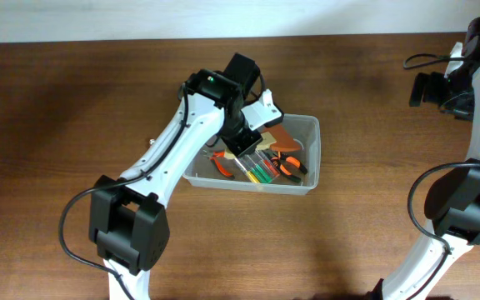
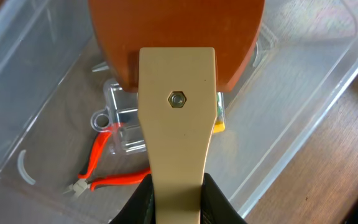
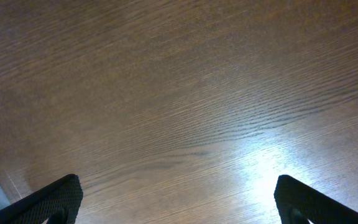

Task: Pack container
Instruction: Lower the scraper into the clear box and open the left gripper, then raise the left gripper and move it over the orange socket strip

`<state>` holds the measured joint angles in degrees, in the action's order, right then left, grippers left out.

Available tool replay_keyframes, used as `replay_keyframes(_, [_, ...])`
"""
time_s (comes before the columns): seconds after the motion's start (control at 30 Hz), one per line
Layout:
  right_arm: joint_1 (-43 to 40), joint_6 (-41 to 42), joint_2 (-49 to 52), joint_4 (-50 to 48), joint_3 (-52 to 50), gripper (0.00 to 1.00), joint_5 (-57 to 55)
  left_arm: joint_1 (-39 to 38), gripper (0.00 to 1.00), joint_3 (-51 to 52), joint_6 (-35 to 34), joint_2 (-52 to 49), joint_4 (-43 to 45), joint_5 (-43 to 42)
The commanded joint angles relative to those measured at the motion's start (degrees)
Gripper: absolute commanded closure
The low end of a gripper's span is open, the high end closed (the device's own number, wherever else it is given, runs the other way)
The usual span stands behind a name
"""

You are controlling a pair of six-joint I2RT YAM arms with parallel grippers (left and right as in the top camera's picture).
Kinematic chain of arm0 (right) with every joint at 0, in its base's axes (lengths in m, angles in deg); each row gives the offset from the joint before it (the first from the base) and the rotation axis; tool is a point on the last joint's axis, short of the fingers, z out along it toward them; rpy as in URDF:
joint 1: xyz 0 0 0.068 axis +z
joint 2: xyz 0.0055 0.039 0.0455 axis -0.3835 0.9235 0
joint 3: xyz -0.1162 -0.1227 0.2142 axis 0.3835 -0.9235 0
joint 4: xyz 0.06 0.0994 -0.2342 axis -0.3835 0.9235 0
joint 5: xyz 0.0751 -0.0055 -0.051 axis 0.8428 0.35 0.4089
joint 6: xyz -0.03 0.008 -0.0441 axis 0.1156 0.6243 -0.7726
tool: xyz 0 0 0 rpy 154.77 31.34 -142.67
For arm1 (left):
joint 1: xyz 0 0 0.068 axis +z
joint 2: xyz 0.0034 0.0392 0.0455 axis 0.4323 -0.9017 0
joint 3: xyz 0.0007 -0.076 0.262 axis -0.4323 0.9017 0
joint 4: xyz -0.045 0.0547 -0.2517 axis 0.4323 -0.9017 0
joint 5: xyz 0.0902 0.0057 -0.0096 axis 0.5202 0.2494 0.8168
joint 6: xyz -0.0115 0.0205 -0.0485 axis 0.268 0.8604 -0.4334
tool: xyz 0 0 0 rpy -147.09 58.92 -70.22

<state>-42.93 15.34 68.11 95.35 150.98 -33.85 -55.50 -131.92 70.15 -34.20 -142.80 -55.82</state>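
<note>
Container (image 1: 314,143): clear plastic bin, centre of the overhead view, on the brown table (image 3: 179,93).
Left gripper (image 2: 178,200): over the bin, black fingers (image 2: 140,202) clamped on a tan-handled tool (image 2: 178,134).
Tool: hex bolt in the handle, with a rounded orange-brown head at the upper part of the wrist view.
Inside the bin: orange pliers (image 2: 104,180), clear screwdriver case (image 2: 126,118).
Right gripper (image 3: 179,205): jaws spread wide, holding nothing, above bare wood.
</note>
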Motion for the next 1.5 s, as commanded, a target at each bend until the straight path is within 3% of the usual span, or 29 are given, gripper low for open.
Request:
replay_keyframes(0.0, [0.09, 0.5, -0.02, 0.0, -0.31, 0.01, -0.33, 0.04, 0.98, 1.55, 0.94, -2.12, 0.7, -0.46])
replay_keyframes(0.33, [0.09, 0.5, -0.02, 0.0, -0.31, 0.01, -0.33, 0.04, 0.97, 1.6, 0.92, -7.58, 2.36, -0.44])
replay_keyframes(0.53, [0.09, 0.5, -0.02, 0.0, -0.31, 0.01, -0.33, 0.04, 0.88, 1.6, 0.92, -8.41, 2.6, -0.42])
replay_keyframes(0.6, [0.09, 0.5, -0.02, 0.0, -0.31, 0.01, -0.33, 0.04, 0.81, 1.6, 0.9, -8.41, 2.75, -0.04])
replay_keyframes(0.7, [0.09, 0.5, -0.02, 0.0, -0.31, 0.01, -0.33, 0.04, 0.57, 1.57, 0.87, -8.41, 2.73, 1.9])
replay_keyframes(0.77, [0.09, 0.5, -0.02, 0.0, -0.31, 0.01, -0.33, 0.04, 0.54, 1.57, 0.87, -8.41, 2.75, 2.38])
replay_keyframes(0.87, [0.09, 0.5, -0.02, 0.0, -0.31, 0.01, -0.33, 0.04, 0.39, 1.53, 0.81, -8.41, 2.75, 2.36])
replay_keyframes(1.13, [0.09, 0.5, -0.02, 0.0, -0.31, 0.01, -0.33, 0.04, 0.37, -3.39, -0.81, -8.37, 1.31, 2.36])
replay_keyframes(1.4, [0.09, 0.5, -0.02, 0.0, -0.31, 0.01, -0.33, 0.07, 0.35, -20.24, -0.79, -8.37, -6.58, 2.38])
replay_keyframes(1.47, [0.09, 0.5, -0.02, 0.0, -0.31, 0.01, -0.33, 0.11, 0.17, -24.57, -0.81, -8.37, -8.2, 2.4])
